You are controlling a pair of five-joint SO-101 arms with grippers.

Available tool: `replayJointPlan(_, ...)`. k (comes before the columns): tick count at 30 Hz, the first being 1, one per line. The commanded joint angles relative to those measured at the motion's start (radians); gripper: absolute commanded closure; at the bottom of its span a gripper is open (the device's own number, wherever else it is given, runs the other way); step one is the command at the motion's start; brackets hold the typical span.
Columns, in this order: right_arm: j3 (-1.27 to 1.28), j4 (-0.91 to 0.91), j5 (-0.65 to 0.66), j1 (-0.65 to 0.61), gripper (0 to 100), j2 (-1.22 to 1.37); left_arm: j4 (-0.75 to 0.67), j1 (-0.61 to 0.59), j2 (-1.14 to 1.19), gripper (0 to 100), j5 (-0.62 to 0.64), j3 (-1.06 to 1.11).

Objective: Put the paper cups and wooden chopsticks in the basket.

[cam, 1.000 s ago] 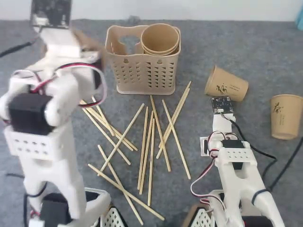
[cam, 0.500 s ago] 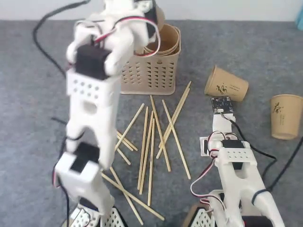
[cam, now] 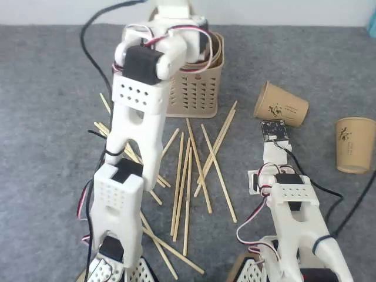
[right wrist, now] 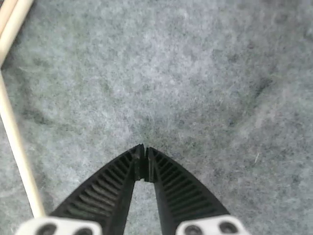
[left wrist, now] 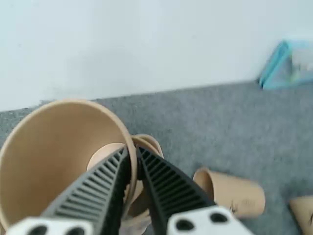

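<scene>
My left gripper [left wrist: 133, 154] is shut on the rim of a tan paper cup [left wrist: 54, 147], held above the beige basket [cam: 194, 91]. More paper cups [cam: 217, 50] are stacked inside the basket. One paper cup [cam: 281, 104] lies on its side right of the basket, and another cup [cam: 355, 144] lies on its side at the far right. Several wooden chopsticks [cam: 188, 176] lie scattered on the grey carpet in front of the basket. My right gripper [right wrist: 143, 161] is shut on nothing, low over bare carpet, with a chopstick [right wrist: 17, 142] beside it.
The left arm [cam: 138, 111] stretches over the chopstick pile and hides the basket's left half. The right arm [cam: 292, 200] stands at the front right. A light blue object [left wrist: 288, 63] sits by the white wall beyond the carpet.
The left arm has swung from the table's left side to over the basket, carrying the cup. The right arm has kept still.
</scene>
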Motion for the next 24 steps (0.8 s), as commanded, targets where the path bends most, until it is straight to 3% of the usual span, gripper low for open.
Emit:
replayJointPlan(1, -0.008, -0.018, 0.025, -0.007, 99.0, -0.03, 0.025, 0.034, -0.002, 99, -0.058, -0.044)
replayJointPlan(3, -0.008, -0.018, 0.026, -0.007, 99.0, -0.03, 0.029, 0.04, 0.003, 95, -0.058, -0.044)
replayJointPlan(7, -0.008, -0.018, 0.026, -0.007, 99.0, -0.03, 0.049, 0.037, -0.005, 74, -0.028, -0.051)
replayJointPlan(9, -0.008, -0.018, 0.026, -0.007, 99.0, -0.03, 0.068, 0.032, -0.008, 69, 0.012, -0.088)
replayJointPlan(17, -0.008, -0.018, 0.028, -0.007, 99.0, -0.03, 0.252, -0.077, -0.087, 75, -0.04, -0.309)
replayJointPlan(24, -0.008, -0.018, 0.025, -0.007, 99.0, -0.031, 0.249, -0.387, -0.199, 84, -0.037, -0.133)
